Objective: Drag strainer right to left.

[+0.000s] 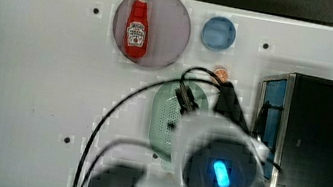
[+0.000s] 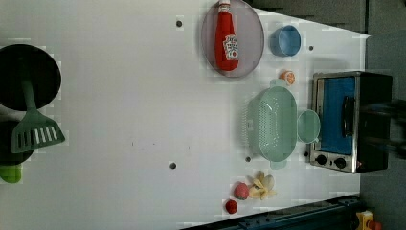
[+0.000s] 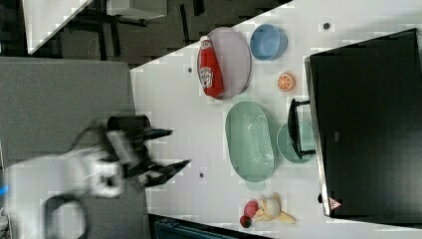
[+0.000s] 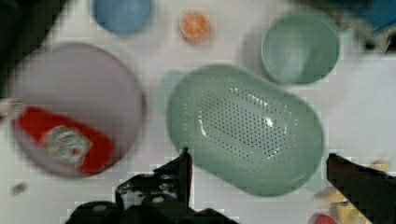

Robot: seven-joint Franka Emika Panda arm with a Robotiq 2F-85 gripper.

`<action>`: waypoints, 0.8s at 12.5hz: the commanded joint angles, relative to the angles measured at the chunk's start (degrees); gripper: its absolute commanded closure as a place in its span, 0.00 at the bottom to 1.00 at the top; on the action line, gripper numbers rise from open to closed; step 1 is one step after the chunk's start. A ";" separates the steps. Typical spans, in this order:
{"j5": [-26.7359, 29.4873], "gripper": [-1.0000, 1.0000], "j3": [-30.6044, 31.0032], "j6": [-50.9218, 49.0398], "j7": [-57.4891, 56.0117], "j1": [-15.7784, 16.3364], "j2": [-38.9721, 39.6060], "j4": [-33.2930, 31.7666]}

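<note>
Strainer (image 2: pixel 272 123) on white counter (image 2: pixel 119 120), right of centre in the left view, just beside small green bowl (image 2: pixel 309 126) and toaster oven (image 2: pixel 349 120). Pincer (image 3: pixel 166 149) spread wide, holding nothing, apart from strainer.

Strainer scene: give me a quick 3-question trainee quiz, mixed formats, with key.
1. True or false: the ketchup bottle lies on the round plate.
2. Multiple choice: in the left view, what sits between the strainer and the toaster oven?
A. the blue bowl
B. the small green bowl
C. the orange slice
3. Fill in: the gripper is ____, its fingers on either side of the strainer's rim in the wrist view, gripping nothing.

Key
1. True.
2. B. The small green bowl is beside the strainer on the oven side; the blue bowl and orange slice are further up in the left view.
3. Open.
</note>
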 commanded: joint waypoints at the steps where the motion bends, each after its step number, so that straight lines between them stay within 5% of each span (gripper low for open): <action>1: -0.22 0.00 2.03 11.46 14.18 0.03 9.72 -8.99; 10: -0.20 0.00 3.49 41.72 29.80 1.13 33.54 -10.83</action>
